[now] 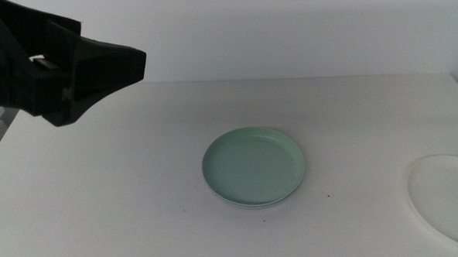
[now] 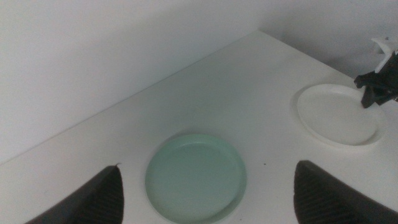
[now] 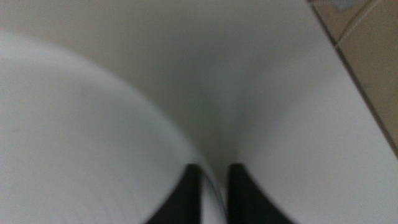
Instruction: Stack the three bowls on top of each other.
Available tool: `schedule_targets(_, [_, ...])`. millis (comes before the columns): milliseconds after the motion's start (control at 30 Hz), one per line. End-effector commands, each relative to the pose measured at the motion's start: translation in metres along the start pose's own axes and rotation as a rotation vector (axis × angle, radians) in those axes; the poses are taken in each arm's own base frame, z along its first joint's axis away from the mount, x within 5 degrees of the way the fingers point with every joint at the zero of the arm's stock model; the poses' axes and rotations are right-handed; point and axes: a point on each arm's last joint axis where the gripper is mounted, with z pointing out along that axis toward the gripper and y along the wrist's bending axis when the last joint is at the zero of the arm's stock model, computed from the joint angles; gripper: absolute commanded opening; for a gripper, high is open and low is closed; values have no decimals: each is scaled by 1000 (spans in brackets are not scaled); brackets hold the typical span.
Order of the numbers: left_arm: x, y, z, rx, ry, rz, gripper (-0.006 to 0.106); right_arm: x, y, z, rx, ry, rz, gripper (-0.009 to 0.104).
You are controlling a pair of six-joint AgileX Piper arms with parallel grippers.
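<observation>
The mint green bowl [image 1: 254, 164] lies in the middle of the table and also shows in the left wrist view [image 2: 196, 177]. A paler rim [image 1: 252, 204] peeks out under its near edge, like a second bowl beneath; the grey bowl is otherwise hidden. The white bowl [image 1: 447, 200] lies at the table's right edge. My left gripper [image 1: 133, 67] hovers high at the far left, open and empty [image 2: 208, 167]. My right gripper [image 3: 214, 180] is out of the middle view. Its jaws stand close together on the white bowl's rim [image 3: 74, 124], seen also from the left wrist [image 2: 376, 87].
The white table [image 1: 139, 194] meets a plain white wall at the back. Its right edge, with brown floor [image 3: 373, 56] beyond, runs just past the white bowl. The right wrist view is blurred.
</observation>
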Motion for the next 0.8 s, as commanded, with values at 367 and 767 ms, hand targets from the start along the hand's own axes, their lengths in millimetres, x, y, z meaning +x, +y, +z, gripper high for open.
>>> schedule_targets(367, [-3, 1, -2, -18, -40, -1, 94, -25, 90, -101, -157, -184, -203, -2])
schedule_targets(767, [-3, 1, -2, -19, -42, -1, 94, 48, 272, -69, -351, -94, -599, -2])
